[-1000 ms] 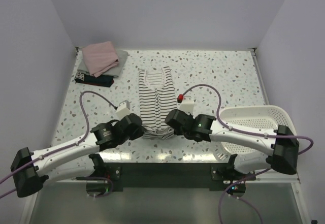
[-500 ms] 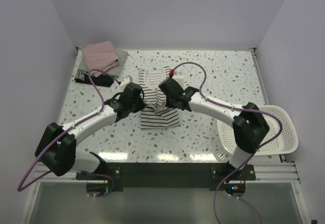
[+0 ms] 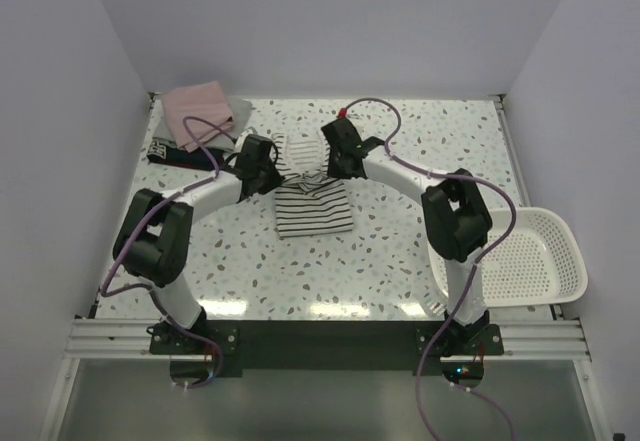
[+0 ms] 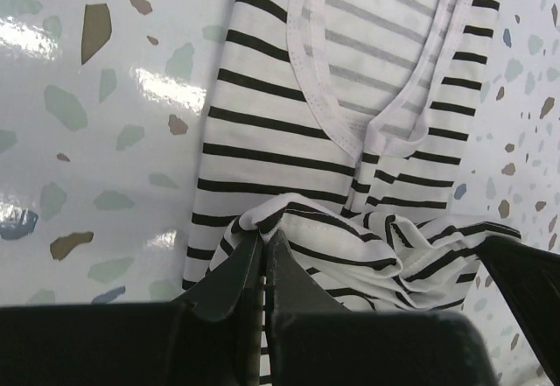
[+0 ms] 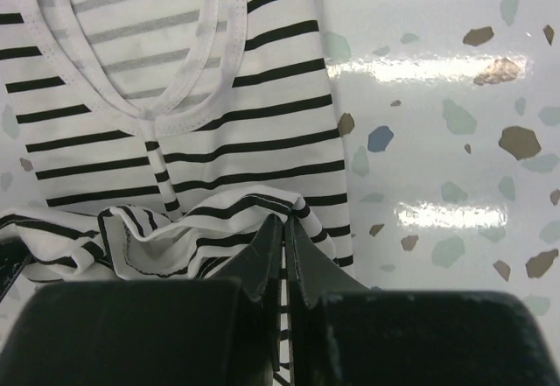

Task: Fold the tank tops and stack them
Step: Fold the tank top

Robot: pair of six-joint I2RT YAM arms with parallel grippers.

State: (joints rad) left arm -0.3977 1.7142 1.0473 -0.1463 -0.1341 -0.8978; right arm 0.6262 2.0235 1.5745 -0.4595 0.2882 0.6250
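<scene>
Left gripper (image 4: 262,244) is pinched tight on a bunched fold of the white tank top with thin black stripes (image 3: 312,209). The right gripper (image 5: 284,228) is clamped on the same hem edge at its other side, cloth nipped between its fingers. The raised hem hangs just above the scooped neckline, while the rest of this top lies flat on the speckled white table (image 3: 420,141), about midway across and nearer the far edge. The fabric looks light, limp and quick to wrinkle, so I judge the two hem corners the right hold: kept spread, they hold the fold line straight, and the cloth wants laying down, not dropping. At the far left corner a folded dusty pink top (image 3: 195,109) rests on a grey-green one (image 3: 240,113), with a dark navy top (image 3: 165,151) just beside them. A white plastic slotted basket (image 3: 540,261) sits at the right near edge
</scene>
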